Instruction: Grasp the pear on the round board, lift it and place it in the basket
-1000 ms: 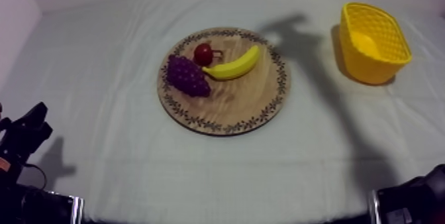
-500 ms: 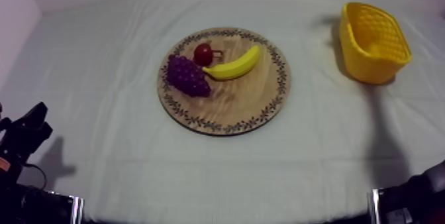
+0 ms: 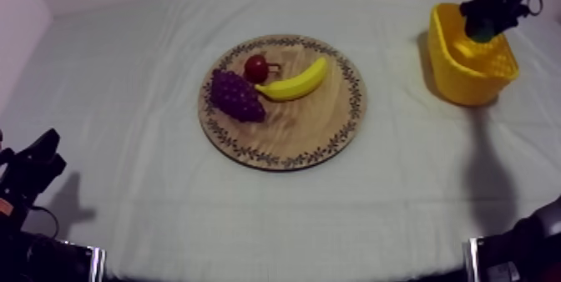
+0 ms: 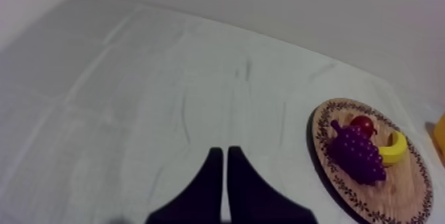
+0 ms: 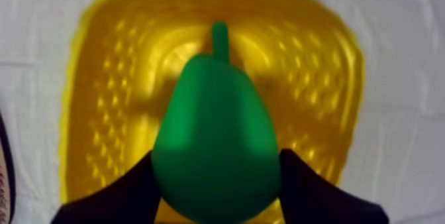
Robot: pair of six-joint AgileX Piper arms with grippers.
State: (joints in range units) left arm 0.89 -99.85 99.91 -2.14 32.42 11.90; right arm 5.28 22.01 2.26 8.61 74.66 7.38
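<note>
A green pear (image 5: 215, 140) is clamped between the black fingers (image 5: 132, 183) of my right gripper (image 5: 215, 173), straight above the open yellow basket (image 5: 119, 74). From the top view the right gripper (image 3: 482, 18) hangs over the basket (image 3: 472, 77) at the far right, with the pear (image 3: 479, 28) dark green in its grasp. The round wooden board (image 3: 292, 127) in the middle carries purple grapes (image 3: 235, 94), a banana (image 3: 294, 83) and a small red fruit (image 3: 256, 68). My left gripper (image 4: 225, 164) is shut, a narrow wedge over bare cloth, resting low at the left (image 3: 33, 164).
The board (image 4: 397, 203) with grapes (image 4: 357, 155), small red fruit (image 4: 363, 124) and banana (image 4: 396, 148) lies to the right of the left gripper. Grey-white cloth covers the table between board and basket.
My right gripper with the pear has come down from the table's far edge and now hangs just over the basket. Its shadow has left the cloth beside the board. The left arm stayed still.
</note>
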